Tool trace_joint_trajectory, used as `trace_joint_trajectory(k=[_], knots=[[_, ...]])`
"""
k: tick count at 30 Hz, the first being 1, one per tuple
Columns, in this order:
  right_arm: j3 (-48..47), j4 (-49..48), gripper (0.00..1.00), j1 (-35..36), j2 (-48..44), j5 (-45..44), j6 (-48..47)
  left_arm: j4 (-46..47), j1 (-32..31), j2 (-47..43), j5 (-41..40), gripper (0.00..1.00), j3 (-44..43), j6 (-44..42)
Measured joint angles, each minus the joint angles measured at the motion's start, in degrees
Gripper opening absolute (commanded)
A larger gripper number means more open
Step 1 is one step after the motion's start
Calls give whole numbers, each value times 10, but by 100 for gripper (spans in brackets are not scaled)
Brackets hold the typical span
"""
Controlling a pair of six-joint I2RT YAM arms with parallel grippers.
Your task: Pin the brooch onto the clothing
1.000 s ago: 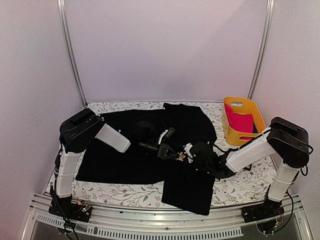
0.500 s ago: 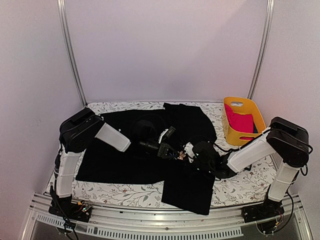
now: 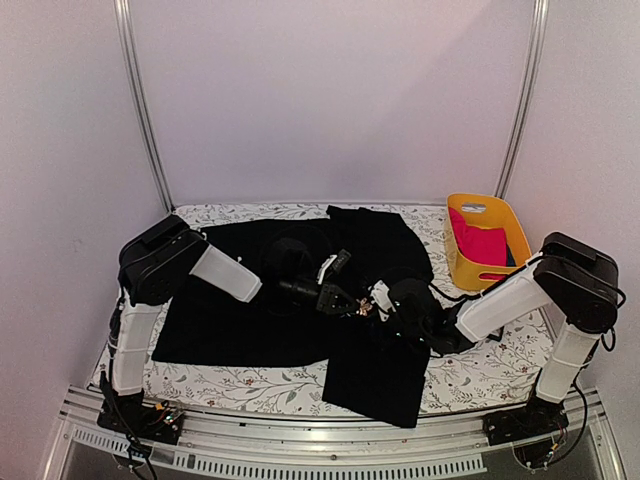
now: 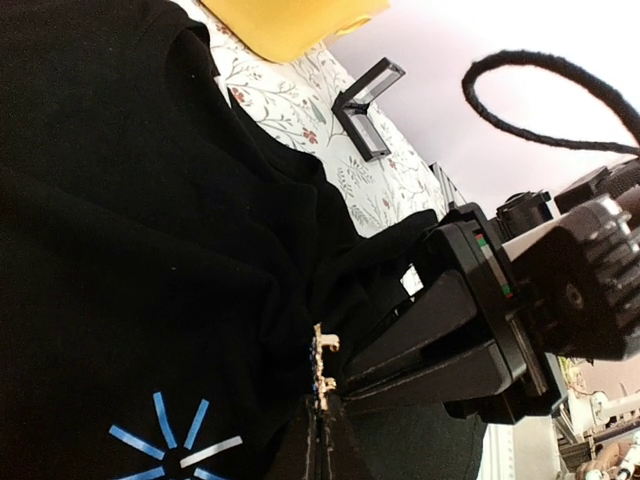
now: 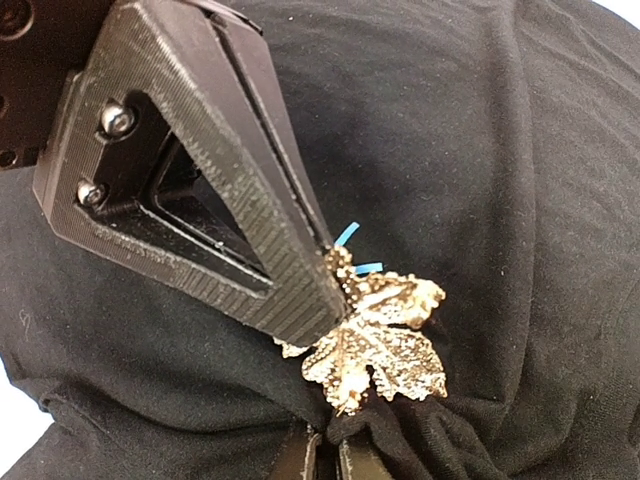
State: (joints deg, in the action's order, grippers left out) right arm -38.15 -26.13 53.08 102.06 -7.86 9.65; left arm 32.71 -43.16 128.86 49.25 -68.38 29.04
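- Top external view: we see the black shirt [image 3: 230,320] spread on the table [image 3: 470,378], with both arms reaching in over its chest.
- Left wrist view: the brooch [image 4: 323,365] stands just beside the light-blue asterisk print [image 4: 175,445], up and to its right, against bunched black cloth.
- Left gripper [image 5: 322,300]: jaws fully closed, tips clamped on the brooch's edge, clear of the print's blue strokes.
- Right gripper [image 5: 322,458]: jaws nearly closed, pinching a gather of shirt fabric on the side of the brooch away from the print.
- Yellow basket [image 3: 460,268], holding a pink garment [image 3: 478,245]: well apart from the print, off the shirt.
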Motion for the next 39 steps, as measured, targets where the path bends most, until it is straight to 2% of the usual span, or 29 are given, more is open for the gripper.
trace_joint_trajectory(k=[6,11,14,17,24,25,28,31,34,39], knots=[[-5,0,18,-4,0,-2,36,-6,0,0,-2,0,-1,0],[-5,-1,32,-6,-1,1,57,-5,7,0,2,0,-1,14],[1,8,39,-7,-24,9,55,-4,10,0,9,0,1,27],[3,34,41,-7,-60,19,55,-4,12,0,14,0,3,36],[18,112,38,-10,-135,53,73,-3,12,0,23,0,6,51],[25,122,35,-10,-144,59,78,-2,12,0,24,0,6,53],[49,146,17,-10,-171,75,94,0,12,0,28,0,7,56],[55,163,10,-13,-182,87,104,1,12,0,29,0,7,56],[53,168,12,-30,-184,103,103,0,12,0,30,0,7,54],[45,181,25,-68,-190,135,84,-13,12,0,30,0,7,24]])
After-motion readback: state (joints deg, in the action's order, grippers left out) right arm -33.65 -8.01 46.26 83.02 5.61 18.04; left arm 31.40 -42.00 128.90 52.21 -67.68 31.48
